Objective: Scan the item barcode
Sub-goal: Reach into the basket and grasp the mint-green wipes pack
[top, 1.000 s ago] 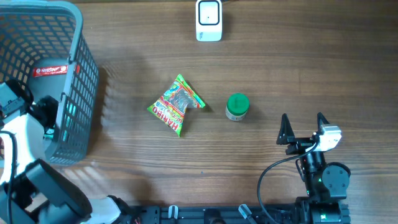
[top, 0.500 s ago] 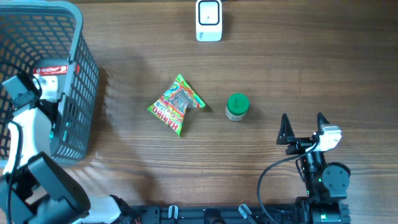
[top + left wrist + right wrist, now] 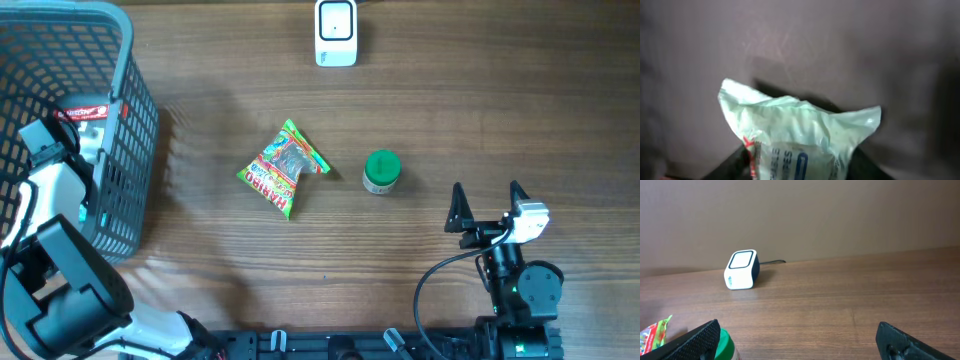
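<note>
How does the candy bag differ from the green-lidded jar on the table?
The candy bag lies flat and crinkled, multicoloured; the green-lidded jar stands upright, round with a plain green top. The candy bag covers more table than the green-lidded jar. Both rest on the wooden table, side by side, not touching.

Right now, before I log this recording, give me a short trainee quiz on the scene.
1. True or false: in the overhead view, the green-lidded jar stands to the right of the candy bag.
2. The right gripper is: A open and empty; B shut on the jar; C shut on the candy bag.
3. In the left wrist view, what shows between the left gripper's fingers?
Key: 1 true; 2 A; 3 a pale packet.
</note>
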